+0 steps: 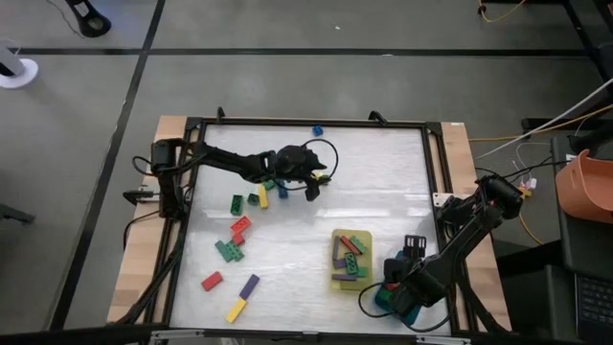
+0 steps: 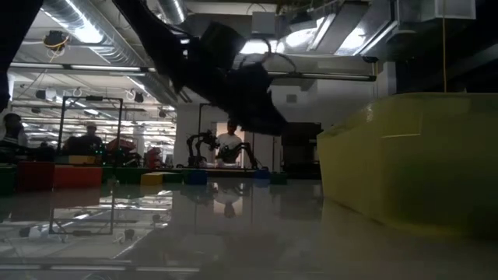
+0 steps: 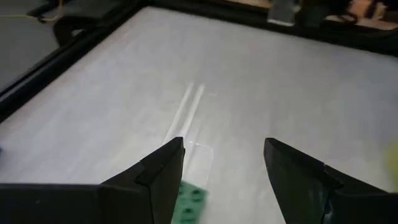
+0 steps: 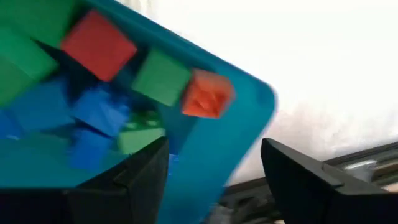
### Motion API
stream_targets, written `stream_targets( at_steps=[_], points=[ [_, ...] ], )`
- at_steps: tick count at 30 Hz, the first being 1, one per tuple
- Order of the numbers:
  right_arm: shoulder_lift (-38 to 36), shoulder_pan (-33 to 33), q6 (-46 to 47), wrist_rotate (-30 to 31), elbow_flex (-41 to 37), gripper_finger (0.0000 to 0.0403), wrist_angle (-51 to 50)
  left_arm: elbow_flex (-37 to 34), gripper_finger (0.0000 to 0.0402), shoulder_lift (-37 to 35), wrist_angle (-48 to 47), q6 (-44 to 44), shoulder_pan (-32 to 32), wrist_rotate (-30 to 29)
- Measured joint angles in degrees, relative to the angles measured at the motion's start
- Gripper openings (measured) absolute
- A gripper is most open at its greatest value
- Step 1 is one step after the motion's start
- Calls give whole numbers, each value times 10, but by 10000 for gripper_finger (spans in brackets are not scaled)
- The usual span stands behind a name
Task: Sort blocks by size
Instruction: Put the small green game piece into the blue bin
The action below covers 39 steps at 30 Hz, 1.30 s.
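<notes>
My right gripper (image 4: 214, 180) hung over the teal rectangular plastic tray (image 4: 242, 134) at the table's near right corner, its two dark fingers apart with nothing between them; a small orange-red plastic cube (image 4: 207, 94) sat blurred at the tray's rim beside a green cube (image 4: 160, 76), a red one (image 4: 98, 45) and several blue bricks (image 4: 99, 115) heaped inside. My left gripper (image 3: 224, 180) stood well away near the table's far edge, fingers spread wide and empty above the white table top (image 1: 374, 172), with a green studded brick (image 3: 189, 202) lying just under one fingertip. More loose bricks lay scattered on the left half of the table, among them a red one (image 1: 212, 281), a purple one (image 1: 249, 285) and a yellow one (image 1: 236, 310), while the yellow rectangular tray (image 1: 337, 280) in the middle held a handful of longer pieces. I judged these bricks light, rigid and a little slick, best pinched across their flat parallel sides at mid-length, not corner to corner, since the tiny cubes could easily squirt out of a careless squeeze.
</notes>
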Motion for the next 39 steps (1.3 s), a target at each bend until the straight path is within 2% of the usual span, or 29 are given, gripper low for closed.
stream_targets(
  at_steps=[2, 7, 10, 17, 24, 33, 39],
  points=[
    [-2, 0, -18, 13, 0, 254, -22, 0, 210, 11, 0, 16, 10, 0],
    [-23, 1, -26, 80, 0, 253, -78, 0, 210, 44, 3, 117, 22, 0],
    [-41, 1, -27, 123, 0, 253, -81, 0, 210, 61, 17, 137, 29, 11],
    [-84, 1, -29, 207, 0, 253, -76, 0, 210, 83, 30, 142, 46, 42],
    [-114, -5, -89, 263, 0, 253, -71, 0, 210, 83, 29, 150, 57, 94],
    [-202, -41, -180, 344, 0, 253, -56, 0, 210, 84, 24, 151, 57, 97],
    [-284, -69, -256, 362, 0, 253, 0, 6, 210, 113, 28, 147, 57, 97]
  ],
)
